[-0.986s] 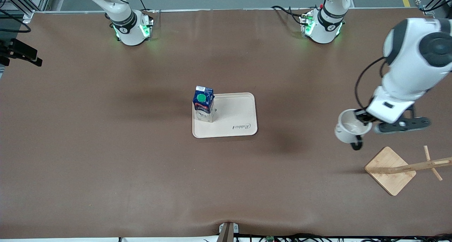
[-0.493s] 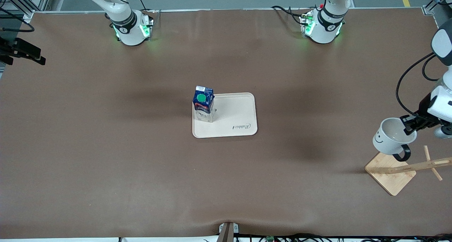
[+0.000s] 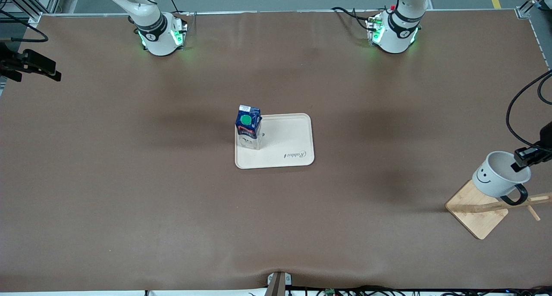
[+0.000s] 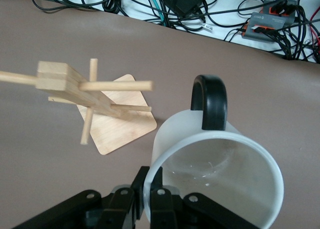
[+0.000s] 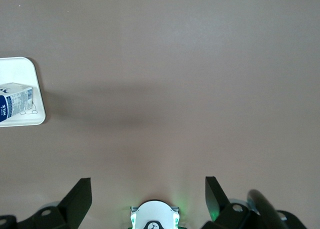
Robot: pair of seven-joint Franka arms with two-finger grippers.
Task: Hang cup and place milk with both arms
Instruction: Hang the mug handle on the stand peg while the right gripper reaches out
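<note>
My left gripper [image 3: 520,159] is shut on the rim of the cup [image 3: 498,178], a white mug with a black smiley face. It holds the cup tilted over the wooden rack's base [image 3: 476,209]. The black handle [image 3: 515,196] hangs beside the rack's pole [image 3: 496,206]. In the left wrist view my left gripper [image 4: 153,178] pinches the cup [image 4: 220,174]. Its handle [image 4: 210,101] is a short gap from the tip of a peg [image 4: 120,85]. The milk [image 3: 249,125] stands on the tray [image 3: 289,136]. My right gripper [image 5: 147,184] is open and empty, high over the table.
The rack stands near the table edge at the left arm's end, with a square wooden base [image 4: 125,126] and crossed pegs. Cables and boxes [image 4: 270,24] lie past the table's edge. The milk also shows on the tray's corner in the right wrist view [image 5: 15,104].
My left gripper has carried the cup toward the left arm's end of the table, over the rack's base. The cup has tilted, so its smiley face now shows. The milk has not moved.
</note>
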